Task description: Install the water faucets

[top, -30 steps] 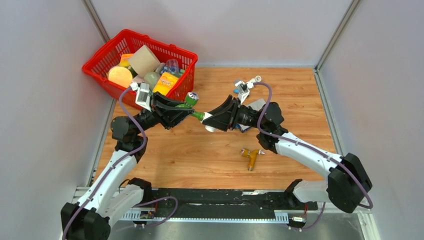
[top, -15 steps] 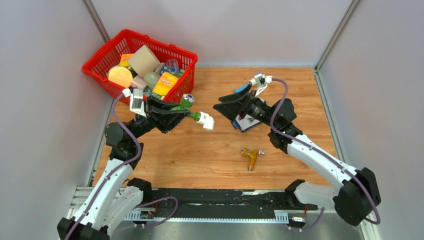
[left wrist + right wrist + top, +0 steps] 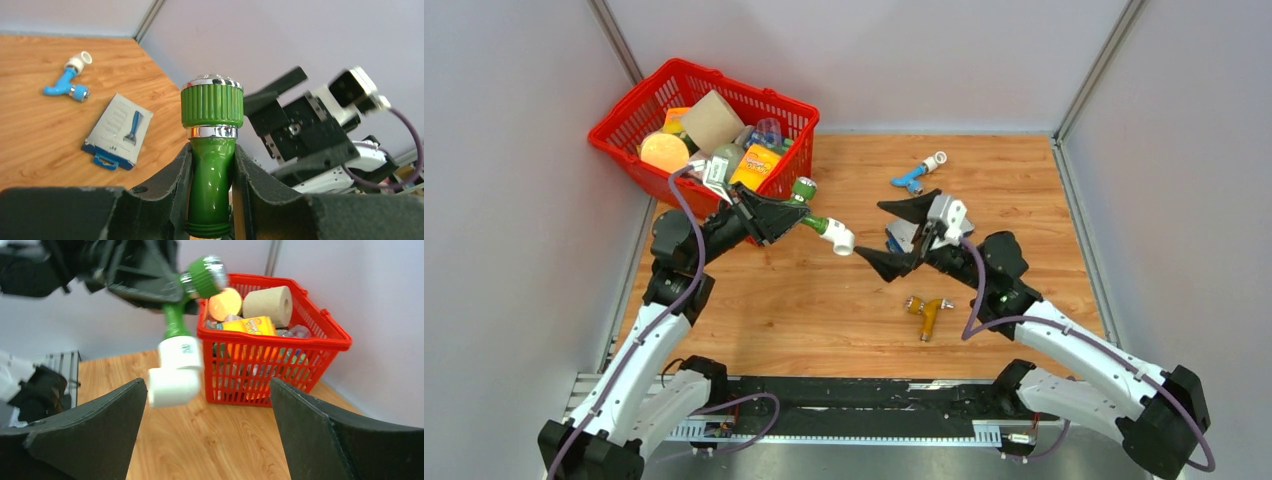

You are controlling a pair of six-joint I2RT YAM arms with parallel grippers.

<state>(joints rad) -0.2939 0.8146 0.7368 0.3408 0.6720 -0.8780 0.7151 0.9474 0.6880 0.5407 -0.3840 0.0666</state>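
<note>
My left gripper (image 3: 790,217) is shut on the green faucet (image 3: 812,223), which it holds in the air in front of the basket. The grip is on the faucet's body (image 3: 212,150), with the ribbed knob sticking out past the fingers. A white elbow fitting (image 3: 840,240) sits on the faucet's far end. My right gripper (image 3: 901,235) stands wide open just right of the elbow (image 3: 175,372), touching nothing. The blue faucet (image 3: 914,177) lies at the back of the table. The orange-yellow faucet (image 3: 927,312) lies nearer the front.
A red basket (image 3: 624,110) full of groceries stands at the back left, right behind the green faucet. A flat grey razor packet (image 3: 117,131) lies on the wooden table under my right gripper. Grey walls close in the left, right and back sides.
My right gripper let go of the white elbow, opened wide, swung away, and now faces the elbow from the right. The left arm kept the green faucet, with the elbow staying on it.
</note>
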